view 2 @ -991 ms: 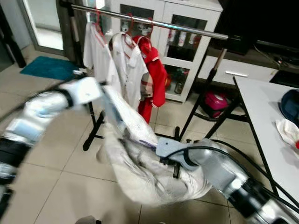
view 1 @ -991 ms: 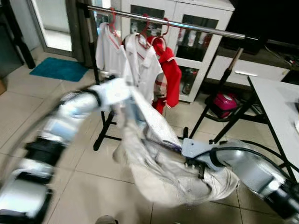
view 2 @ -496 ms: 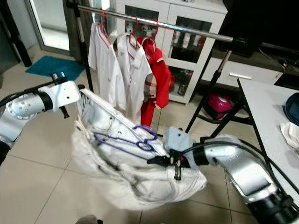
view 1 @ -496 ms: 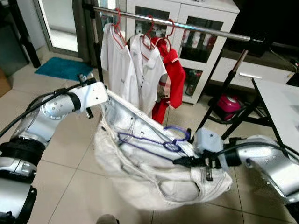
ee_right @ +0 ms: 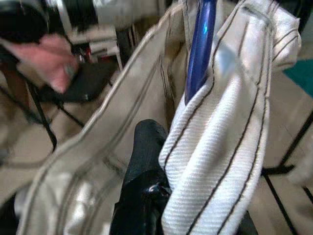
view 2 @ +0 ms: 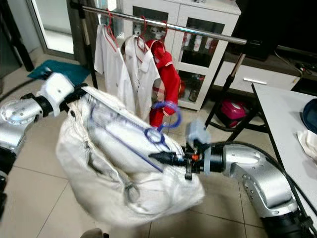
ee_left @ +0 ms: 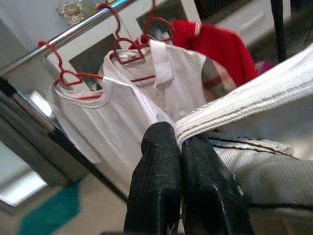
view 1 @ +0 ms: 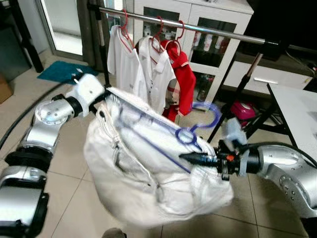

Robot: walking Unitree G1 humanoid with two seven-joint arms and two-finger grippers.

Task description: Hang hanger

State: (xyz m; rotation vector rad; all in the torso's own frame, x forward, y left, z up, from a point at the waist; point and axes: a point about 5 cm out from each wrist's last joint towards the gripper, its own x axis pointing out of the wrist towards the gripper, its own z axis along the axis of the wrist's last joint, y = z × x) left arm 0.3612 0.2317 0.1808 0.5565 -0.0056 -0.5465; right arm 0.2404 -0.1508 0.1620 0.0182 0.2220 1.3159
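— Below the rail (view 1: 198, 27), why is the white garment (view 1: 143, 168) stretched between both arms?
— One end is clamped by the left gripper (ee_left: 178, 142), the other, with the blue hanger (view 1: 190, 131), by the right gripper (view 1: 190, 156), so the hook is kept upward, likely for lifting onto the rail.

Hanger (view 1: 190, 131) lower bar hidden inside white garment (view 1: 148, 178); hook blurred.
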